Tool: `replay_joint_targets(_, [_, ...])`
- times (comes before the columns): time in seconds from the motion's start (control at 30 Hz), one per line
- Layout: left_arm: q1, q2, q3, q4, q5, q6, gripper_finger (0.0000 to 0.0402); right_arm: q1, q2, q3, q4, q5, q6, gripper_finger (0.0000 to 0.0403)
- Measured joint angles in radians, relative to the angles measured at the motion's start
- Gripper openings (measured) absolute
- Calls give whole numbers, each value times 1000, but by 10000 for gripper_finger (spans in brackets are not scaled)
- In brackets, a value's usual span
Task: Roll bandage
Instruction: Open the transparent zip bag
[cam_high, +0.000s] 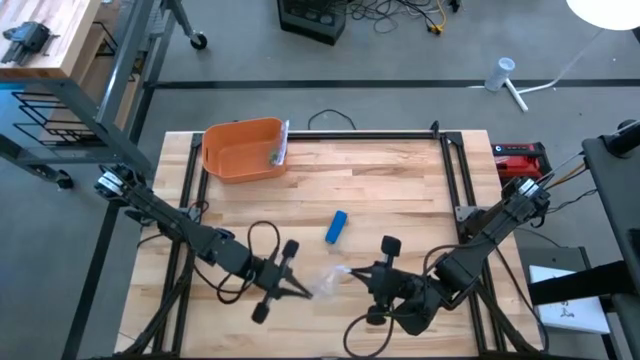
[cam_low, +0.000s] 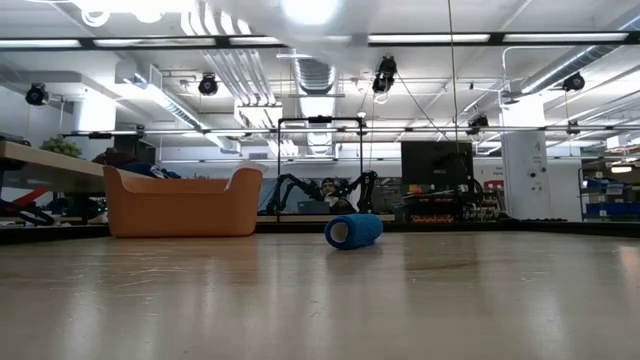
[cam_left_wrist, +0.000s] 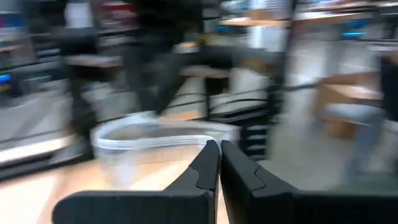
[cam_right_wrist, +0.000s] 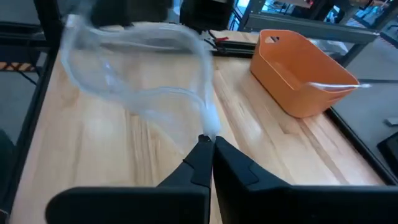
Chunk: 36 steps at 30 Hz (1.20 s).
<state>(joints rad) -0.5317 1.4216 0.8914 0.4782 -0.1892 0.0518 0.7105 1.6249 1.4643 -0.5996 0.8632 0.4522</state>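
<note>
Left gripper (cam_high: 300, 291) and right gripper (cam_high: 352, 272), both closed on a clear plastic bag (cam_high: 327, 282) between them, near tabletop (cam_high: 400, 190) edge. Blue rolled bandage (cam_high: 336, 227) lies mid-table; orange plastic bin (cam_high: 243, 150) far left.

bandage roll (cam_high: 336, 227) between bin (cam_high: 243, 150) and bag (cam_high: 328, 282)

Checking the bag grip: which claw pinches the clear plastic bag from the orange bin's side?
The left one: left claw and right claw pinch opposite ends of clear plastic bag.
</note>
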Motion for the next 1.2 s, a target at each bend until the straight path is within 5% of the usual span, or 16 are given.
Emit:
replay_joint_targets(0.1, [0, 0, -2, -10, -195, -17, 0, 0, 0, 0, 28, -63, -22, 2])
replay_joint_targets(0.2, [2, 0, -2, -15, -286, -26, 0, 0, 0, 0, 65, -149, -69, 2])
replay_joint_targets(0.3, [2, 0, -2, -14, -239, -27, 0, 1, 11, 1, 96, -174, -120, 2])
replay_joint_targets(0.53, [1, 0, -4, 22, 52, -8, 0, -25, 22, 1, 94, -109, -108, 2])
replay_joint_targets(0.63, [1, 0, -4, 24, 13, 1, 0, -38, 22, 1, 98, -84, -95, 2])
replay_joint_targets(0.87, [2, -1, -4, -28, -282, -13, 0, -34, 23, 1, 111, -177, -117, 2])
replay_joint_targets(1.2, [7, 68, -4, 60, -157, 12, 0, -42, 23, 1, 113, -154, -112, 2])
